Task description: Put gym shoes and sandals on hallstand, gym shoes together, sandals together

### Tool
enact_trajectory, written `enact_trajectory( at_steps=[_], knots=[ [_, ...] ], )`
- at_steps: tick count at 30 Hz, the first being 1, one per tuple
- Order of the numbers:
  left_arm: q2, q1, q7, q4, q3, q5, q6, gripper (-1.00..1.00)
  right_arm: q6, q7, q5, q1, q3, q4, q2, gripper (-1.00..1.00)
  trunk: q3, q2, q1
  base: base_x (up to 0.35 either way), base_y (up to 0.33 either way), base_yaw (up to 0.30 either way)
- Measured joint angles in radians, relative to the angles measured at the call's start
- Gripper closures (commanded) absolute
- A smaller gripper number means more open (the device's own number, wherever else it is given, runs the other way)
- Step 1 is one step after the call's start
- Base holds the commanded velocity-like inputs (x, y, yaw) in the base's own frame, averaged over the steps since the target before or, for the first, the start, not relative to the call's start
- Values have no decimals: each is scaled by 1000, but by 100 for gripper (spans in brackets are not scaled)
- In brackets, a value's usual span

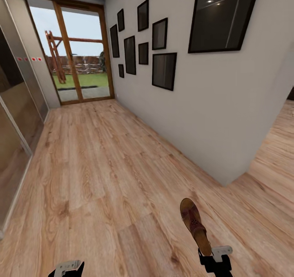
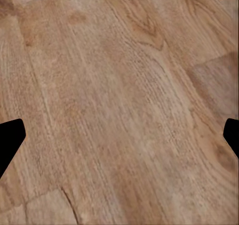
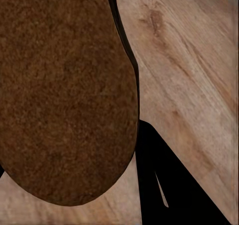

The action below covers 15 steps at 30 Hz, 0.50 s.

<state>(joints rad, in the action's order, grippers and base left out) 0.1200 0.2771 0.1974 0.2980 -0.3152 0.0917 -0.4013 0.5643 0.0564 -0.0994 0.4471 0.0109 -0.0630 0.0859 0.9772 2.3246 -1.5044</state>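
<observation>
One sandal (image 1: 195, 224) is clamped by its heel end in the right gripper (image 1: 215, 255), toe pointing away from the fingers and out over the corridor floor (image 1: 102, 166), carried clear of the planks. In the right wrist view the sandal's brown surface (image 3: 64, 90) sits right against the camera with a dark finger (image 3: 169, 185) alongside it; which face of the sandal that is, I can't tell at this range. The left gripper (image 1: 67, 267) is low at the robot's left side, fingers apart and empty, only bare planks between the two dark fingertips (image 2: 10, 140). My read: transport leg, sandal picked, rack not reached. Ahead of the fingers is open corridor, a white wall with black picture frames (image 1: 164, 70), and a glazed door (image 1: 77, 56) at the far end. Next move probably calls for turning or driving the base until the hallstand comes up in front of the fingers, keeping the grip tight meanwhile.
</observation>
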Motion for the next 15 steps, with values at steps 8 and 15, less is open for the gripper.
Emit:
enact_trajectory(
  at_steps=[8, 15],
  knots=[
    [0, 0, 0, 0, 0, 0, 0, -100, 0, 0, 0, 0, 0, 0, 0, 100, 6, 0, 0, 0, 0, -263],
    [0, 0, 0, 0, 0, -1, 0, -100, 0, 0, 0, 0, 0, 1, 0, 100, 10, 0, 0, 0, 0, -263]
  ],
)
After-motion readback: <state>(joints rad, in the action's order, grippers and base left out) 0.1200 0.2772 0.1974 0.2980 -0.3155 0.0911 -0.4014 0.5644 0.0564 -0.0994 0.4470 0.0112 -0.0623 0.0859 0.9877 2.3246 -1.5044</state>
